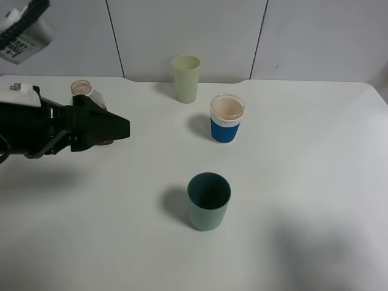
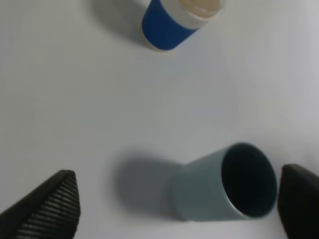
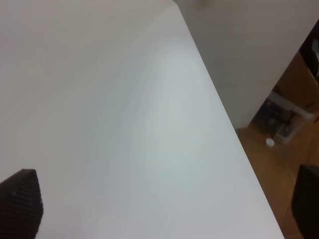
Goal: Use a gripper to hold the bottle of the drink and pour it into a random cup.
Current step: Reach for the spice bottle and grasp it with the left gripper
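Observation:
The bottle of the drink stands upright at the table's left, its wide neck uncapped and its lower part hidden behind my left arm. My left gripper hovers in front of it, pointing right toward the cups, and is not holding it. In the left wrist view the left gripper is open, its ribbed fingers wide apart with nothing gripped. The cup with the blue sleeve holds a pinkish drink; it also appears in the left wrist view. My right gripper is open over the table's edge.
A pale green tumbler stands at the back. A dark teal cup stands near the front middle, seen too in the left wrist view. The white table ends at a wall behind. A white labelled part hangs at top left.

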